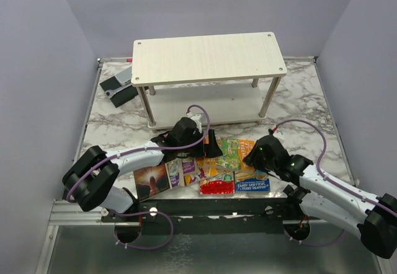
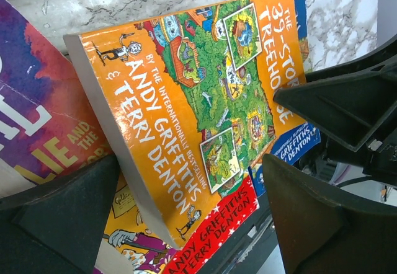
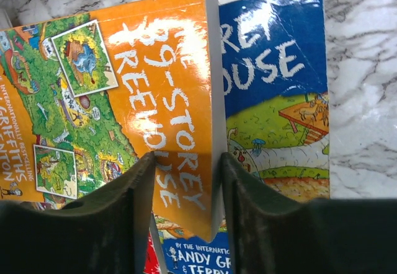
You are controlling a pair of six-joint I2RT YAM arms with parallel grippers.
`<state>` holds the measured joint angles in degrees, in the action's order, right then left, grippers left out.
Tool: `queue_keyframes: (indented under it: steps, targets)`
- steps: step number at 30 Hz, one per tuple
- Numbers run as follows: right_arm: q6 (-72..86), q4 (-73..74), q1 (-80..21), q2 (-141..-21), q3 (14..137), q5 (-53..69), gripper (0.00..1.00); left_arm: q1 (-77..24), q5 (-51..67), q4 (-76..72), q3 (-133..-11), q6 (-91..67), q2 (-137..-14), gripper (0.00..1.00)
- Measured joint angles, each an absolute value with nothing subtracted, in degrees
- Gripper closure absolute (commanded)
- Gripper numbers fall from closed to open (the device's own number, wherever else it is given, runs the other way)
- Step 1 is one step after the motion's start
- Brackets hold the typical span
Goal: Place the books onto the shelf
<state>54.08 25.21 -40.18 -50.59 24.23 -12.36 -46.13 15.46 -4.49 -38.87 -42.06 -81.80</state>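
My right pincer [image 3: 186, 175] is about half narrow. Its two fingers sit on either side of the three o'clock edge of the orange book [image 3: 155, 100]. I cannot tell if they are squeezing it yet. A blue book [image 3: 279, 69] peeks out from under that edge, at three o'clock. My left pincer [image 2: 189, 187] is wide and holds nothing. It hangs over the same orange book from the nine o'clock side. That book looks tipped up, so I can see its grey page edge. Under it lie a red book [image 2: 211, 237] at six o'clock and a purple book [image 2: 31, 100] at nine o'clock. From above, all the books [image 1: 229, 165] sit in a messy pile on the counter [image 1: 310, 100], near my arms. A dark book [image 1: 152, 181] lies at the nine o'clock end. The shelf [image 1: 208, 56] stands at twelve o'clock from the pile, and I see no books on it. I think I am at the first step, picking up the orange book. Next, the right pincer needs a firm pinch. Then I must lift the book free of the others and carry it toward twelve o'clock.
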Motion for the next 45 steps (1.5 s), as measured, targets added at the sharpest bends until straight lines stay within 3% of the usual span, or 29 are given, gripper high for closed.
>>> queue_keyframes:
  steps: [7, 14, 25, 33, 45]
  targets:
    - [54.0, 21.4, -40.0, -50.6, 22.8, -11.3, 0.76, -45.8, 15.7, -7.2, -37.2, -43.5, -81.8, 0.01]
    - [54.0, 17.0, -39.7, -51.5, 21.3, -11.1, 0.98, -45.2, 16.4, -12.2, -34.5, -45.5, -81.7, 0.01]
    - [56.2, 10.2, -39.7, -49.9, 17.5, -10.8, 1.00, -44.9, 17.8, -18.3, -32.8, -47.4, -83.2, 0.02]
    - [57.5, 11.3, -39.7, -44.1, 15.0, -10.0, 1.00, -44.8, 18.6, -20.5, -32.3, -47.8, -83.5, 0.33]
    - [57.6, 18.4, -39.8, -36.9, 14.6, -7.8, 1.00, -44.9, 20.6, -16.7, -31.4, -51.5, -83.0, 0.96]
